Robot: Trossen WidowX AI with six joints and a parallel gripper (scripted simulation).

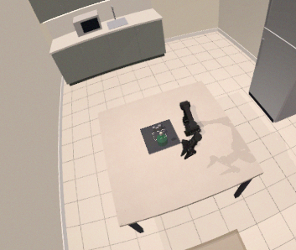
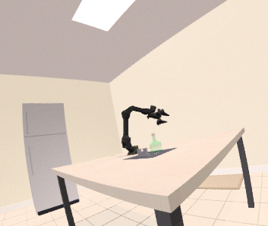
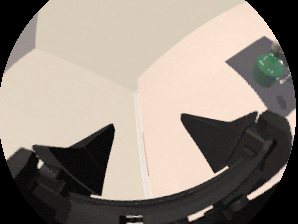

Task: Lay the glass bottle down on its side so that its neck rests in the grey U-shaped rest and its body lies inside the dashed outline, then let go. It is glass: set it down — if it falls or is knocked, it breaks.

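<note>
Beyond top view, upright bottle

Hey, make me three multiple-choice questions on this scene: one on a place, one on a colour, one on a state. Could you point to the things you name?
1. Where does the bottle stand?
A) Beside the sink
B) On the dark mat
C) On the floor

2. What colour is the bottle?
A) Green
B) Red
C) Yellow

3. How are the jaws?
A) Shut on the bottle
B) Shut on nothing
C) Open, holding nothing

1: B, the bottle (image 1: 162, 139) (image 2: 156, 146) (image 3: 267, 72) stands upright on the dark mat (image 1: 150, 148) (image 2: 133, 158) (image 3: 245, 62).
2: A, its body looks green in all three views.
3: C, the wrist view shows the jaws spread wide with nothing between them, the bottle off to one side.
</note>
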